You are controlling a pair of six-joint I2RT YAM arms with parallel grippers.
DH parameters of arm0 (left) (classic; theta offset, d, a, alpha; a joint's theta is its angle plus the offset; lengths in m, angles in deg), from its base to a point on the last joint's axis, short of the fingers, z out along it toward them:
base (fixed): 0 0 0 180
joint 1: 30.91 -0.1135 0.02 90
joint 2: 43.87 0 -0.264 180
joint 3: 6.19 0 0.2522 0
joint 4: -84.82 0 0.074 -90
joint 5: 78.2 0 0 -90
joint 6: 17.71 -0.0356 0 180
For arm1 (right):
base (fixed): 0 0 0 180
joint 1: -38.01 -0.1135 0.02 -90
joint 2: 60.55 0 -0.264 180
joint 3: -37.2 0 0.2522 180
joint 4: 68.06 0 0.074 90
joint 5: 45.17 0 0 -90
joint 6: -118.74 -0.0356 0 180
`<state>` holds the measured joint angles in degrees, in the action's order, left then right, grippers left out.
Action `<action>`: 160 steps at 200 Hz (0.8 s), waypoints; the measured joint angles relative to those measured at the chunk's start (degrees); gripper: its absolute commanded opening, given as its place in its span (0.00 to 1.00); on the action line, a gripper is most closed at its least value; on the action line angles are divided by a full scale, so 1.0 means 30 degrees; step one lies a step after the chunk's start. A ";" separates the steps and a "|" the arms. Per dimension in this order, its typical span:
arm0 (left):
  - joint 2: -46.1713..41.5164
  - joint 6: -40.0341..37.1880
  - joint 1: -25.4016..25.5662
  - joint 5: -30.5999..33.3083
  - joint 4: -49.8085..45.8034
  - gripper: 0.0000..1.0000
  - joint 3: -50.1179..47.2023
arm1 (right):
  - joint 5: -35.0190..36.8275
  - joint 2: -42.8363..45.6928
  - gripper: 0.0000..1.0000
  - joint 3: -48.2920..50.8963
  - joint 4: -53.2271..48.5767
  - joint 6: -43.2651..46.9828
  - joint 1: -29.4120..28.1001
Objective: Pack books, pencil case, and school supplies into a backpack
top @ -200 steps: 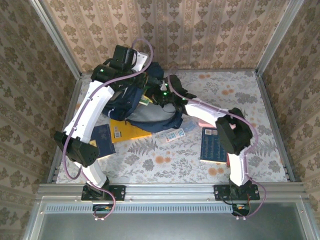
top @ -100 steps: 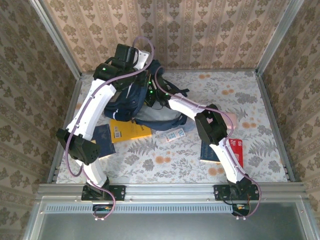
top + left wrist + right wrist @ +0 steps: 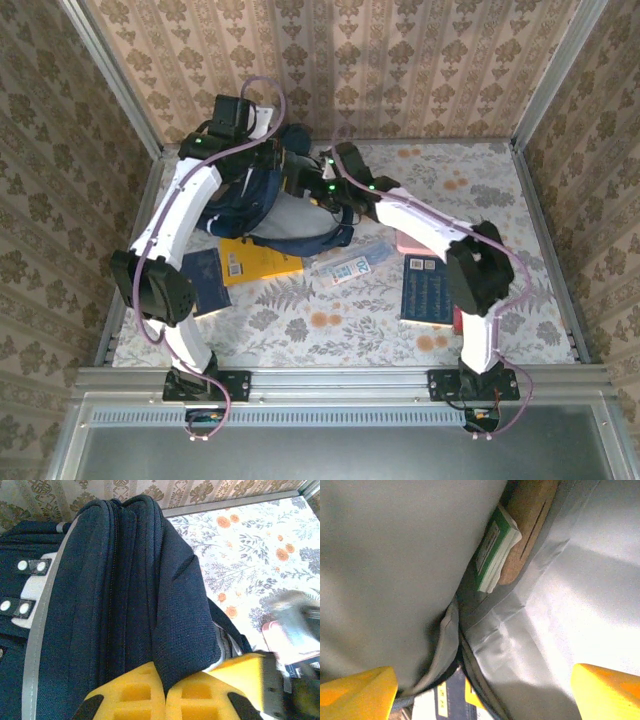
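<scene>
Newly sprung wide, my right gripper is sitting inside the backpack, green book and tan roll just ahead; my left gripper is pinching its fabric; the next move calls for backing out for more

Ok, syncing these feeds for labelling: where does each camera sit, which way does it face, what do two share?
Top external: fixed above and behind the arm bases, facing down on the table; both arms reach the backpack.
Left wrist: on the left arm, facing along the left fingers, shut on a backpack fold.
Right wrist: on the right arm, facing into the backpack at the green book and tan roll; right fingers spread wide.
Shared: top and left wrist both show the backpack's outside.
</scene>
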<state>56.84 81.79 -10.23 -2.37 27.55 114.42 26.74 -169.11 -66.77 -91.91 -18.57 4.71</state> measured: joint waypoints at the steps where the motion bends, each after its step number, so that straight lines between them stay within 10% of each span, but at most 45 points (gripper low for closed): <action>1: 0.0007 0.0000 -0.0015 0.0000 0.0051 0.00 -0.0036 | 0.0000 0.0073 0.87 0.0073 -0.0022 0.0029 0.0015; 90: 0.0969 0.1151 0.0109 -0.1333 0.2637 0.00 -0.1814 | 0.6630 0.6178 0.65 0.5559 -0.6550 0.0022 0.1763; 160: 0.2448 0.2178 0.2514 -0.1290 0.4444 0.00 -0.4364 | 0.4248 0.7082 0.64 1.2735 -0.4204 -0.2754 0.4167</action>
<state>64.18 88.32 -2.69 -6.24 40.88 101.32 39.48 -147.86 -28.57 -104.52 -26.83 17.21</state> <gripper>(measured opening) 0.044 0.639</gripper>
